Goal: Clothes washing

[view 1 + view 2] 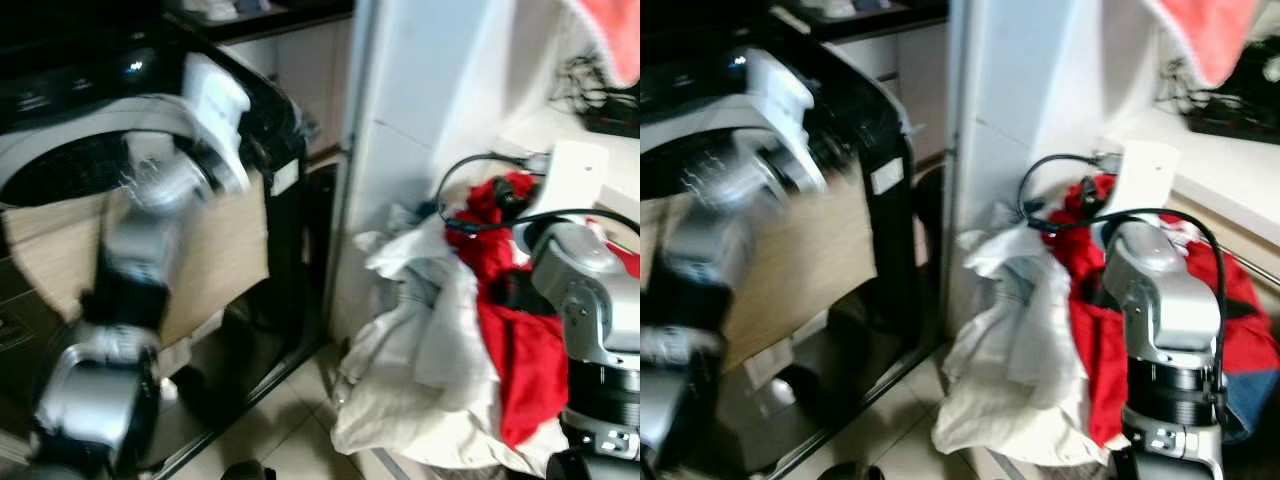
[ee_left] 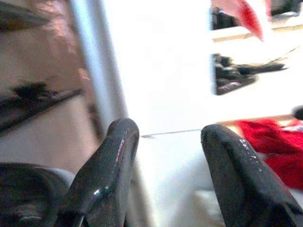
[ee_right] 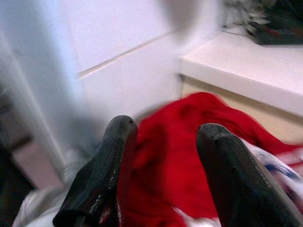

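My left arm (image 1: pixel 150 230) is raised in front of the black washing machine (image 1: pixel 270 130), blurred, near the rim of its round drum opening (image 1: pixel 60 165); a beige cloth (image 1: pixel 215 250) hangs down the machine's front. In my left wrist view my left gripper (image 2: pixel 163 142) has its two black fingers spread apart with nothing between them, facing a white wall panel (image 2: pixel 156 71). To my right a heap of laundry sits against the white wall: a red garment (image 1: pixel 520 350) lies on and beside a pale white garment (image 1: pixel 420 340) that spills down to the tiled floor (image 1: pixel 290 420). My right gripper (image 3: pixel 163 137) hangs just above that red garment (image 3: pixel 170 156), its fingers apart and empty. A black cable (image 1: pixel 1070 165) loops over my right arm (image 1: pixel 1160 300).
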{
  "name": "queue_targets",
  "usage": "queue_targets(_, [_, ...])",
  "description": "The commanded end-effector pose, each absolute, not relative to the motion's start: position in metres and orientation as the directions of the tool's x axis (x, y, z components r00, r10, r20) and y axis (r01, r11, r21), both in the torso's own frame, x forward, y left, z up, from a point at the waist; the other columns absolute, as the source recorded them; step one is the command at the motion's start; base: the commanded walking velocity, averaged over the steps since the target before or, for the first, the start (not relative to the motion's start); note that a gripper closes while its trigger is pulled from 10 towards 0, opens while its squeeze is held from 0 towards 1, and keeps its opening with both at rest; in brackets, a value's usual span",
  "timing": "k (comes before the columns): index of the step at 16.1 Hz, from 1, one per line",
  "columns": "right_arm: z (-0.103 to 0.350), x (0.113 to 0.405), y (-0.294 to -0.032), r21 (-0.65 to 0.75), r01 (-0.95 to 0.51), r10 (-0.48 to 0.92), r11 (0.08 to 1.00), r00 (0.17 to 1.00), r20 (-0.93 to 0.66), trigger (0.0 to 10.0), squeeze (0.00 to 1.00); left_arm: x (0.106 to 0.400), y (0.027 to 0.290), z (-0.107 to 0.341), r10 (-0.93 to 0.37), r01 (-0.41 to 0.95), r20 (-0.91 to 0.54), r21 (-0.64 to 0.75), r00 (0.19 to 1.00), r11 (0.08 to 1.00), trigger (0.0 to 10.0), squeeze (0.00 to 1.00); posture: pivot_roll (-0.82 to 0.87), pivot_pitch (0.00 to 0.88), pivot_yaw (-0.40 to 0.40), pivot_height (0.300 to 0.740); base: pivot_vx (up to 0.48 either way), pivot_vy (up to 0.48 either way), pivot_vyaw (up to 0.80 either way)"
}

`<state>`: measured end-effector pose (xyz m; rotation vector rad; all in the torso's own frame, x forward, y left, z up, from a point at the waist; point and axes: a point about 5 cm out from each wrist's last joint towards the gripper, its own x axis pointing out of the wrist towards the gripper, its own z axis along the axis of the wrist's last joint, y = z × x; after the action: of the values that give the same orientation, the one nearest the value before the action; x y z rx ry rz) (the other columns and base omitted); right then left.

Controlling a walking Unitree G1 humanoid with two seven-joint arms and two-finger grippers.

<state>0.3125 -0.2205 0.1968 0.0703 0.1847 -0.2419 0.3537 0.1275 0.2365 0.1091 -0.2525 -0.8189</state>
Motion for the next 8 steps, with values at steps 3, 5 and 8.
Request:
queue_targets(3, [0.176, 0.293, -0.235, 0.137, 0.453, -0.416, 0.881, 0.879, -0.233, 10.0, 1.00, 0.324, 0.102, 0.229, -0.817, 0.791, 0.182, 0.210, 0.546, 0.575, 10.0, 0.00, -0.12, 0.000, 0.013, 0.740, 0.000, 0.000, 0.00])
queue_targets(5, [0.164, 0.284, -0.236, 0.172, 0.512, -0.457, 0.842, 0.845, -0.277, 10.0, 1.00, 0.308, 0.097, 0.220, -0.859, 0.847, 0.169, 0.156, 0.483, 0.508, 10.0, 0.00, -0.13, 0.000, 0.010, 0.740, 0.000, 0.000, 0.00])
queue_targets(8, [0.156, 0.274, -0.243, 0.181, 0.587, -0.525, 0.789, 0.798, -0.296, 10.0, 1.00, 0.290, 0.094, 0.206, -0.887, 0.882, 0.142, 0.117, 0.439, 0.456, 10.0, 0.00, -0.13, 0.000, 0.007, 0.740, 0.000, 0.000, 0.00])
